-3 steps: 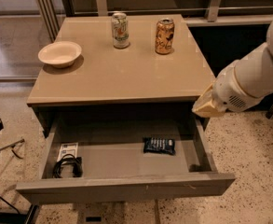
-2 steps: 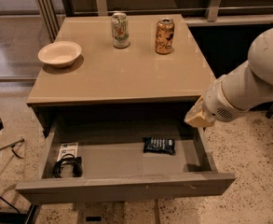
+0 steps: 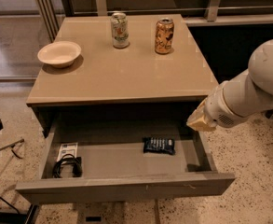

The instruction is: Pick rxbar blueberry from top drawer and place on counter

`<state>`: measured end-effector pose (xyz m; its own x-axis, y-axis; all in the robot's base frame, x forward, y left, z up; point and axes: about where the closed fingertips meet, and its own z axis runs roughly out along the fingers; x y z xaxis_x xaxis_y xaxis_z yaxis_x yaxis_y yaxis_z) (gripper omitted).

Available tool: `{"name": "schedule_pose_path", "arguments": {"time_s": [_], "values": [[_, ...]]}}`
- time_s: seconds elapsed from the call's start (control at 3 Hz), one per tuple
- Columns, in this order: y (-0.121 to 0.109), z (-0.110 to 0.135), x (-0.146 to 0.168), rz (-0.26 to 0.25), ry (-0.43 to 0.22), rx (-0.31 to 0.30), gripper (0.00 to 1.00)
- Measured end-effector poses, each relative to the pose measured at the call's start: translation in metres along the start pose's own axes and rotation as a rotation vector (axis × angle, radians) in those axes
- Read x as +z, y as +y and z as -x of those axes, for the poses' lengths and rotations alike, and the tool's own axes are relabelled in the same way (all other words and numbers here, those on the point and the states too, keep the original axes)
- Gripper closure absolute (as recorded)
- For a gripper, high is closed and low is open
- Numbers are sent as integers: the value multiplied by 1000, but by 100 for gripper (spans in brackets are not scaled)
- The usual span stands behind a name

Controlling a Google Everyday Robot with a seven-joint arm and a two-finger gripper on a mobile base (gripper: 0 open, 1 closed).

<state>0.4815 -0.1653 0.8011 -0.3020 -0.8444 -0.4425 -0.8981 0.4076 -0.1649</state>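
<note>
Navy-blue wrapper with pale lettering: the rxbar blueberry (image 3: pixel 159 145) lay flat on the floor of the top drawer (image 3: pixel 122 188), toward 3 o'clock of the drawer's middle and near its back, touching nothing else. The drawer stood pulled well out beneath the desk (image 3: pixel 122 73), which is why the bar was open to a reach from above.

At the drawer's 9 o'clock end a black coiled cable (image 3: pixel 67 166) lay over the lower edge of a white card (image 3: pixel 67 150), well apart from the bar, so a descent onto the bar looked free of clutter.

The gripper (image 3: pixel 200 121) hung at the tip of the white arm (image 3: pixel 248 97), at about 2 o'clock from the bar, by the drawer's right wall and beside the desk's front right corner. Only a tan wedge of it showed, so whether it was spread or closed could not be told.

On the desk a cream bowl (image 3: pixel 59 53) sat at 9 o'clock, and a green can (image 3: pixel 119 30) and an orange can (image 3: pixel 164 35) stood upright toward 12 o'clock. That left the front half bare, which I judged the natural spot for setting the bar down. The pick was not yet begun.
</note>
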Motion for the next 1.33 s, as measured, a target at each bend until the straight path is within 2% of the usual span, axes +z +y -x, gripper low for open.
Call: {"name": "schedule_pose_path", "arguments": {"time_s": [0.33, 0.67, 1.0, 1.33], "values": [[1, -13, 19, -37, -27, -1, 100], [1, -21, 55, -48, -98, 4, 100], [2, -23, 79, -26, -132, 12, 100], [7, -21, 104, 18, -144, 17, 81]]}}
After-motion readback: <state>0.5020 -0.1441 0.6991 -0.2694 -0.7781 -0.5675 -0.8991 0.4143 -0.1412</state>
